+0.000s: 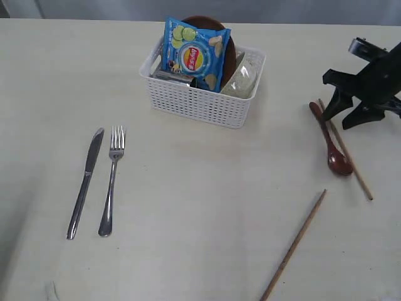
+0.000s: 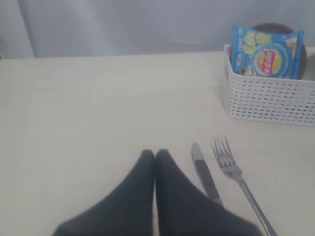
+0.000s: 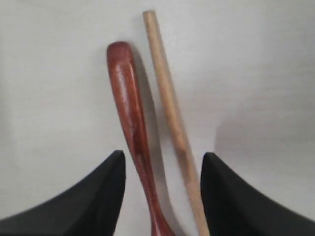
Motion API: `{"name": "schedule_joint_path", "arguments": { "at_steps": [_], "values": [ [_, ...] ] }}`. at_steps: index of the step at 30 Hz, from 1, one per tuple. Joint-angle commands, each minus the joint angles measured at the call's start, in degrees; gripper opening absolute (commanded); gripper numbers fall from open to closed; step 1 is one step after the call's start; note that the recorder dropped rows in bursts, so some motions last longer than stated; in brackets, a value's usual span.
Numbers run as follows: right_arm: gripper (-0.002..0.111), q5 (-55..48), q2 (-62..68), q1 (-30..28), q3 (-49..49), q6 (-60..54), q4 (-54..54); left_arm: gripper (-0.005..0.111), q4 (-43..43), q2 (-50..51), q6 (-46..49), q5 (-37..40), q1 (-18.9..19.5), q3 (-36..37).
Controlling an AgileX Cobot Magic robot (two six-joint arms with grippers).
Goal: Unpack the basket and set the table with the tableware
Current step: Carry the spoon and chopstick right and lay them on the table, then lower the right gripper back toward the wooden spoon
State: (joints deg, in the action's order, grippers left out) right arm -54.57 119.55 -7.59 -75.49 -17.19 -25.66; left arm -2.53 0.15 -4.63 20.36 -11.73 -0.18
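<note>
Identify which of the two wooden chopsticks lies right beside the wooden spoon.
The chopstick farthest right in the exterior view, running alongside the reddish-brown spoon; the other chopstick lies alone, lower in that view.

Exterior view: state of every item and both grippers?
basket: upright, holding chip bag
knife: flat on table, beside fork
fork: flat on table
spoon: flat, beside one chopstick
other chopstick: flat, apart
left gripper: shut, empty
right gripper: open over spoon

Robot lab rig is being shown, by the look of it: plain cream table [image 1: 207,244] is being backed by a grey curtain [image 2: 123,24], and a black robot arm [image 1: 376,78] is being held over it.
</note>
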Motion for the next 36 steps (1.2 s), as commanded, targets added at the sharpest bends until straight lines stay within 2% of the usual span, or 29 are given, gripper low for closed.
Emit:
{"name": "schedule_joint_path", "arguments": {
  "at_steps": [1, 3, 5, 11, 15, 20, 24, 30, 36],
  "values": [
    [0.046, -6.92, -0.62, -0.28, -5.32, 1.4, 0.52, 0.0, -0.47, -0.15, -0.24, -0.61, -0.29, 0.18],
    [0.046, -9.01, -1.41, -0.28, -7.05, 1.75, -0.18, 0.0, -0.47, -0.15, -0.24, -0.61, -0.29, 0.18],
    [0.039, -9.28, -2.92, -0.28, -7.64, 1.75, -0.92, 0.0, -0.47, -0.15, -0.24, -0.61, -0.29, 0.18],
    [-0.001, -9.93, -6.31, -0.28, -7.64, -0.2, -3.85, 0.0, -0.47, -0.15, -0.24, -0.61, -0.29, 0.18],
    [-0.001, -13.14, -8.84, 0.38, -6.85, -6.14, -12.39, 0.0, -0.47, -0.15, -0.24, -0.61, -0.29, 0.18],
    [-0.001, -9.5, -16.47, 4.8, -0.34, -3.98, -7.35, 0.0, -0.47, -0.15, -0.24, -0.61, -0.29, 0.18],
    [-0.001, -3.5, -26.04, 9.4, 10.18, -0.99, -4.32, 0.0, -0.47, -0.15, -0.24, -0.61, -0.29, 0.18],
    [-0.001, -2.38, -37.62, 18.26, 24.25, 14.27, 8.98, 0.0, -0.47, -0.15, -0.24, -0.61, -0.29, 0.18],
    [0.0, -0.66, -44.14, 27.33, 32.4, 32.4, 20.35, 0.0, -0.47, -0.15, -0.24, -0.61, -0.29, 0.18]
  ]
}}
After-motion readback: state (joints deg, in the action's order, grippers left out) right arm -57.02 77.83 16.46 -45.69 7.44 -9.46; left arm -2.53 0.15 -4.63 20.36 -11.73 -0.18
